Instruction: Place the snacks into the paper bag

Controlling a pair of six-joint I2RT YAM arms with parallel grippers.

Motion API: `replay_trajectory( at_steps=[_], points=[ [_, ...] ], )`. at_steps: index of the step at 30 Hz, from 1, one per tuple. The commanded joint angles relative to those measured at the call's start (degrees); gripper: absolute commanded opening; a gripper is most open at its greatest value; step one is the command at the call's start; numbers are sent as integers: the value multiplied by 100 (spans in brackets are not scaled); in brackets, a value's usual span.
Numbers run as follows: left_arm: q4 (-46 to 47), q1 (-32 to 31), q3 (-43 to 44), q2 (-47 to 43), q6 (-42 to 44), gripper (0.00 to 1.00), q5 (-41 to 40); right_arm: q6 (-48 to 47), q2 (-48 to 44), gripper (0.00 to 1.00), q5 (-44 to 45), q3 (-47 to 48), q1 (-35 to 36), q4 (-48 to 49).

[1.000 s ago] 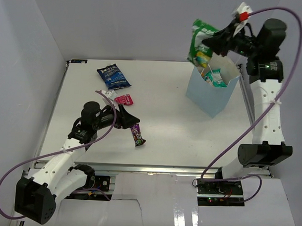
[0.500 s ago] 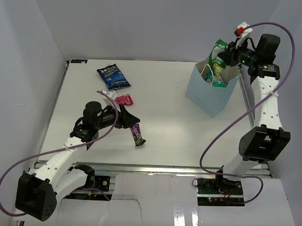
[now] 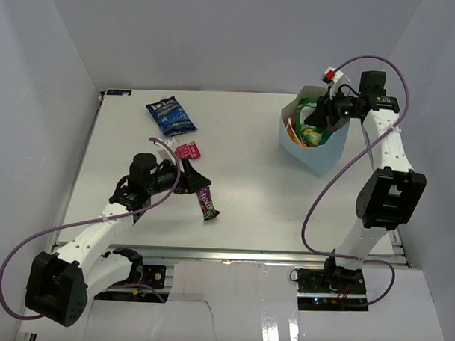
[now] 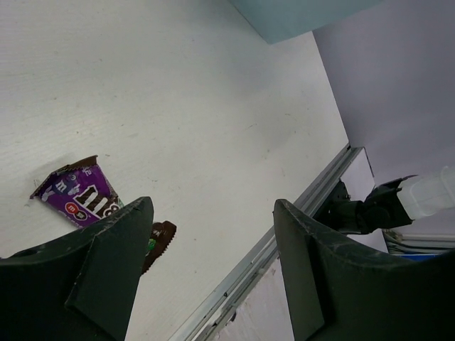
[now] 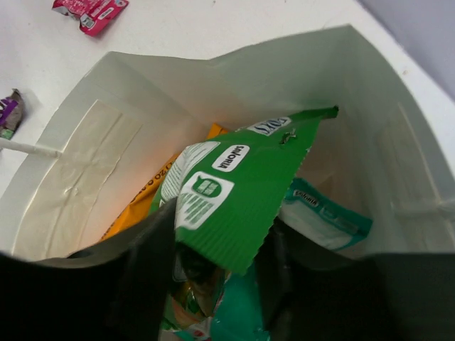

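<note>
The left claw hangs released over the near half of the counter, its jaws spread wide with nothing between them. The dark purple candy bar lies flat just beside it, slightly nearer the arm bases and toward the robot's right. In the left wrist view the bar sits off by one finger, outside the gap rather than in it. Its long axis runs roughly near to far with a small slant. The left arm is plainly the closer one, so I judge the claw must shift sideways over the bar and straddle its narrow width.

A little farther back lies the pink packet, and beyond it the dark blue bag; both are flat on the counter and well apart from the paper bag.

At the far right that bag stands upright with its mouth open. The right claw is down in the opening and appears to be releasing the green packet, which stands on edge inside. Beneath and beside it rest the large orange chip bag and the teal packet.
</note>
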Motion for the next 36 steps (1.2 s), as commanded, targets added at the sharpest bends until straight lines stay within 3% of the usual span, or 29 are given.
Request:
replay_trajectory(
  at_steps=[1, 2, 5, 13, 18, 24, 28, 33, 36],
  points=[
    [-177, -1, 73, 94, -21, 79, -337, -317, 58, 57, 297, 462, -32, -459],
    [-301, -1, 82, 130, -91, 79, -425, -326, 49, 66, 350, 541, -41, -503],
    [-486, -1, 152, 305, -162, 79, -715, -238, -12, 75, 491, 963, -85, -503],
    [-635, -1, 223, 569, -180, 79, -804, -185, -161, 77, 430, 1535, -76, -679],
    [-873, -1, 293, 675, -232, 79, -1014, 218, -880, 77, 526, 1263, -76, 179],
    [-987, -1, 337, 824, -329, 79, -1120, 790, -1384, 68, 334, 1069, -76, 868],
    [-987, -1, 389, 860, -320, 79, -1085, 773, -1217, 44, 263, 727, -76, 737],
    [-1093, -1, 416, 754, -329, 79, -1260, 755, -900, 38, 501, 639, -76, 534],
    [-1250, -1, 390, 614, -425, 79, -1637, 860, -1181, 38, -321, 525, -67, 709]
  ],
)
